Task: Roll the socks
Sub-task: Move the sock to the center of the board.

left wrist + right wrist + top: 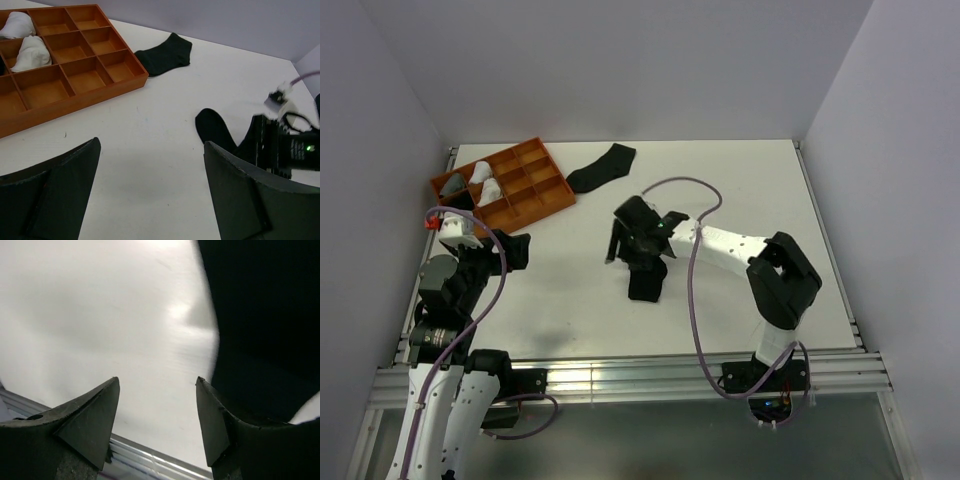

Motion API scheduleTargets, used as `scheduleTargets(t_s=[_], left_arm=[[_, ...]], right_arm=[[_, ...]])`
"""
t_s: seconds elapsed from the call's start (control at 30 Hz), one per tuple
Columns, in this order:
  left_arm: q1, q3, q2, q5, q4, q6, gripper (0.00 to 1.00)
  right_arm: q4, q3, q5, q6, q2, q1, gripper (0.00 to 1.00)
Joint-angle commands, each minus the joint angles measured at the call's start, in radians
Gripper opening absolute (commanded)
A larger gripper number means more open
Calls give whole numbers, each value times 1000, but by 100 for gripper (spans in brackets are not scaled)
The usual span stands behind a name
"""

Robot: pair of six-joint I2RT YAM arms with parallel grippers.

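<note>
One black sock (647, 280) lies flat at the table's middle, and its end shows in the left wrist view (214, 128). My right gripper (638, 256) hangs over that sock's upper end, open, nothing between its fingers. In the right wrist view the sock (265, 315) fills the right side, beside the right fingertip (207, 405), while the gap of the gripper (157, 382) shows only bare table. A second black sock (601, 168) (165, 54) lies flat next to the tray. My left gripper (512, 250) (150, 145) stands open and empty over bare table at the left.
An orange compartment tray (542, 198) (75, 90) sits at the back left, holding rolled white socks (486, 181) (30, 52) in its left cells. The table's metal front rail (150, 460) lies well in front of the right gripper. Walls enclose the table on three sides.
</note>
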Motion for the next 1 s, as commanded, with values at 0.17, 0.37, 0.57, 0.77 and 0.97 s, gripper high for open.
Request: scheduleTargets(t_s=[0.17,0.37,0.57,0.77,0.97], left_arm=[[-3,-5,-3,-31,12,-3,89],[-3,-5,16,-39,13,-6,89],[-3,-3,40,-99,4,-40,92],[-3,9,53,-206,-19,-83,100],[-3,12,60,-205,-20,-90,100]], right_arm=[[-122,347,242,-385,39,-18,66],[-53,378,70,-516,137,-132,62],[-39,443,7,-570,285,-164,60],[64,348,-49,-490,334,-265,56],[124,190,-39,-413,282,-357,56]])
